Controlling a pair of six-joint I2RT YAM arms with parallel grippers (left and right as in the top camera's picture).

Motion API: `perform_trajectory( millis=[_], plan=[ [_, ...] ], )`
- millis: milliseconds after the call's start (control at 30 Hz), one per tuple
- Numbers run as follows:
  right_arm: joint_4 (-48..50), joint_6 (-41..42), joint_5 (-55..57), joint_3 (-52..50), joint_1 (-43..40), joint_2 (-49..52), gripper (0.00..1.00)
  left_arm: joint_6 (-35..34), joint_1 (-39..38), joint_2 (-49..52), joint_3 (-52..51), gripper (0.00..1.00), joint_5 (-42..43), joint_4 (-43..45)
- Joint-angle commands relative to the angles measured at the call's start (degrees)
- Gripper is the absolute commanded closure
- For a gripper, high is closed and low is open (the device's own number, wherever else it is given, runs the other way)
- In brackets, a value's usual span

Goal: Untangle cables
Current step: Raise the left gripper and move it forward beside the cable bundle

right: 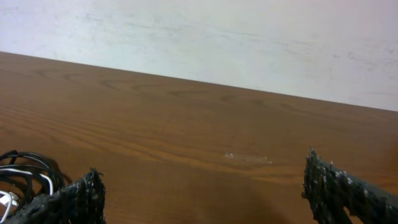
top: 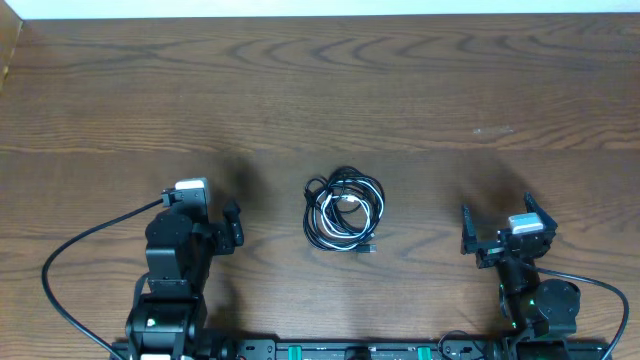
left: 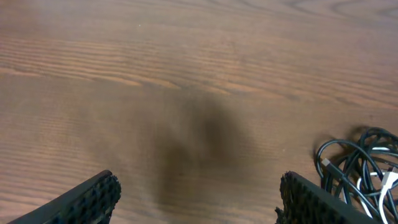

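The cables [top: 344,208] lie in one tangled coil at the middle of the wooden table: thin black cords looped around a thin white cord. The coil also shows at the right edge of the left wrist view [left: 364,168] and at the lower left of the right wrist view [right: 22,177]. My left gripper [top: 232,222] is open and empty, to the left of the coil and apart from it; its fingers frame bare wood [left: 199,199]. My right gripper [top: 498,228] is open and empty, to the right of the coil and apart from it [right: 202,193].
The wooden table [top: 320,90] stretches wide behind the coil. A pale wall [right: 199,37] rises past the table's far edge. A thick black arm cable [top: 70,250] loops at the left of the left arm.
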Motion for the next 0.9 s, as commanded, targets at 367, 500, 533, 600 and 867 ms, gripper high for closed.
perform_trajectory(
  millis=[367, 500, 533, 600, 867],
  plan=[
    [-0.13, 0.83, 0.24, -0.24, -0.28, -0.31, 0.01, -0.09, 0.35, 0.22, 2.67, 0.17, -0.31, -2.84],
    [-0.13, 0.83, 0.24, -0.24, -0.31, -0.31, 0.01, -0.11, 0.35, 0.22, 3.76, 0.17, -0.31, -4.26],
    [-0.13, 0.83, 0.24, -0.24, -0.31, -0.31, 0.01, -0.09, 0.35, 0.22, 4.02, 0.17, -0.31, -4.59],
    [-0.13, 0.83, 0.24, -0.24, -0.31, -0.31, 0.01, -0.09, 0.35, 0.37, 5.01, 0.17, -0.31, -5.75],
    [-0.13, 0.83, 0.24, -0.24, -0.31, -0.31, 0.01, -0.09, 0.35, 6.8, 11.72, 0.17, -0.31, -11.02]
  ],
)
